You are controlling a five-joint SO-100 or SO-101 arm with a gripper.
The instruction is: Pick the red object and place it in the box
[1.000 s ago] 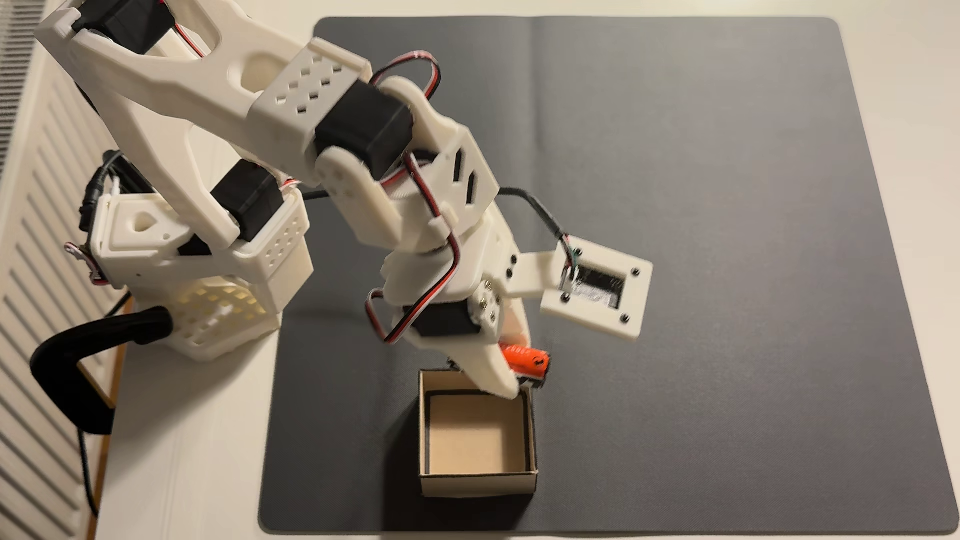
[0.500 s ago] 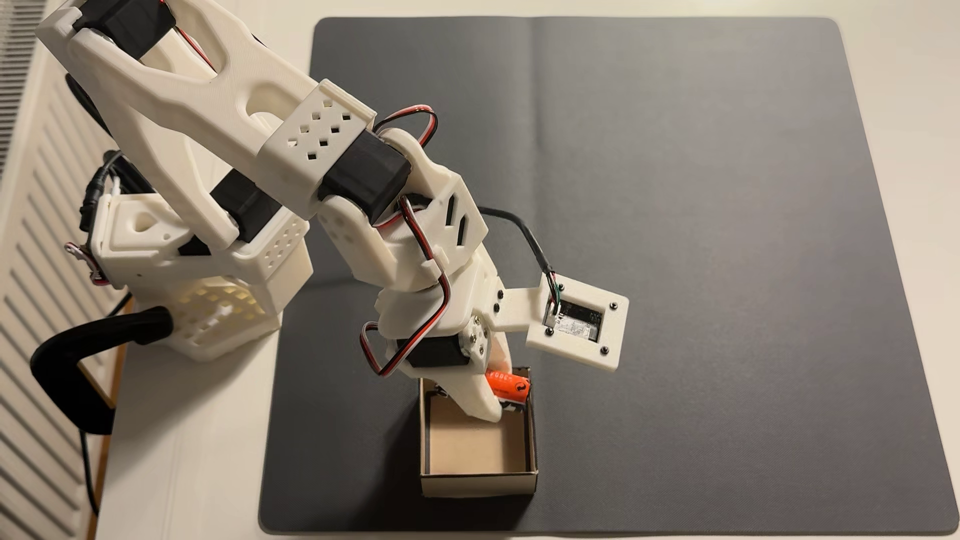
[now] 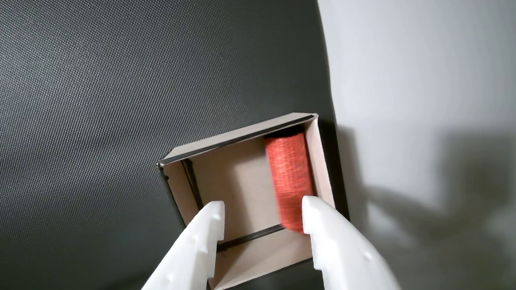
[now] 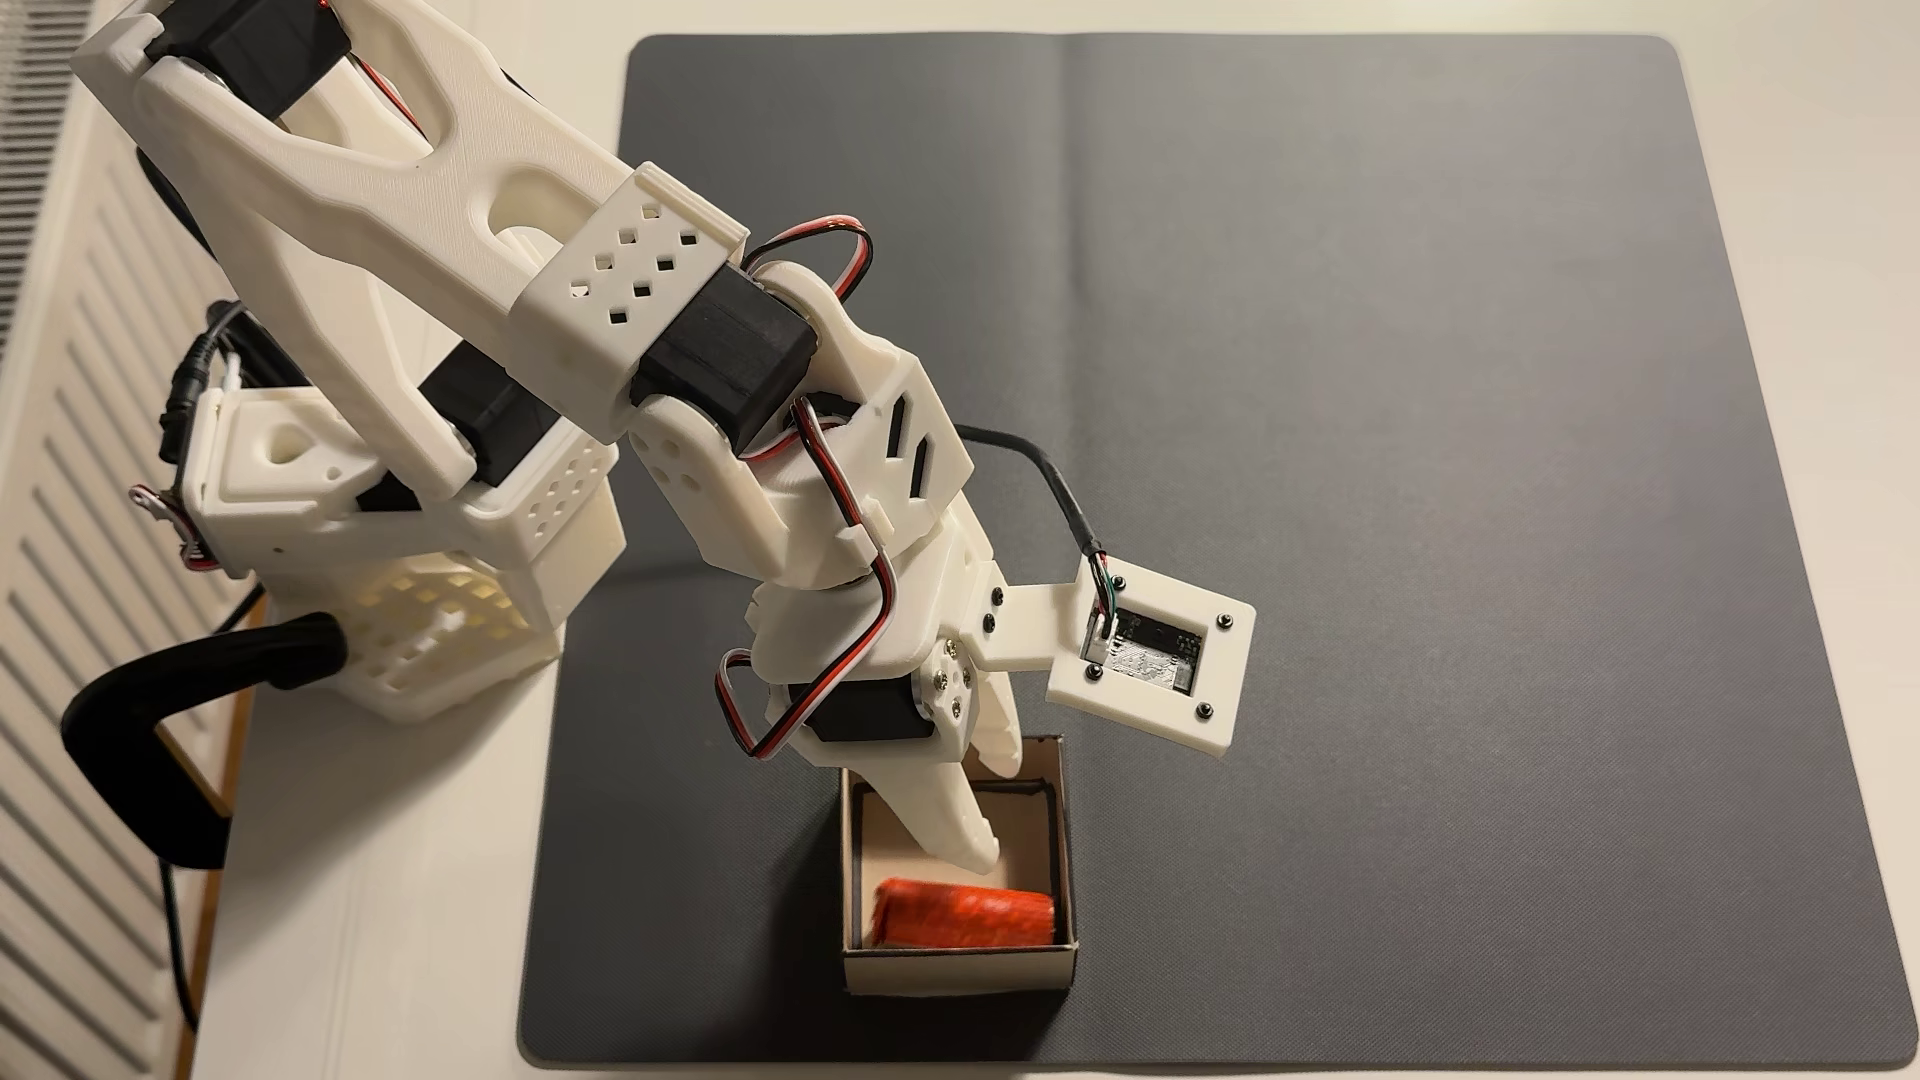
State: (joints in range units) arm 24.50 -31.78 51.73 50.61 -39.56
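Observation:
The red object [image 4: 961, 914] lies on its side on the floor of the box [image 4: 956, 971], against the wall nearest the fixed view's bottom edge. It looks motion-blurred in both views. In the wrist view the red object [image 3: 288, 177] rests along the right inner wall of the box [image 3: 238, 136]. My gripper [image 4: 997, 815] hangs over the far half of the box, tilted down into its opening. It is open, and the white fingers [image 3: 205, 229] of the gripper [image 3: 262, 203] stand apart with nothing between them.
The box sits near the front edge of a dark grey mat [image 4: 1351, 415] on a white table [image 4: 364, 883]. The arm's base [image 4: 416, 540] stands at the left with black cables beside it. The wrist camera mount [image 4: 1153, 654] juts out to the right.
The gripper carried the red object over the box's far right corner, lowered, and opened. The red object dropped out and now lies inside the box at the near wall.

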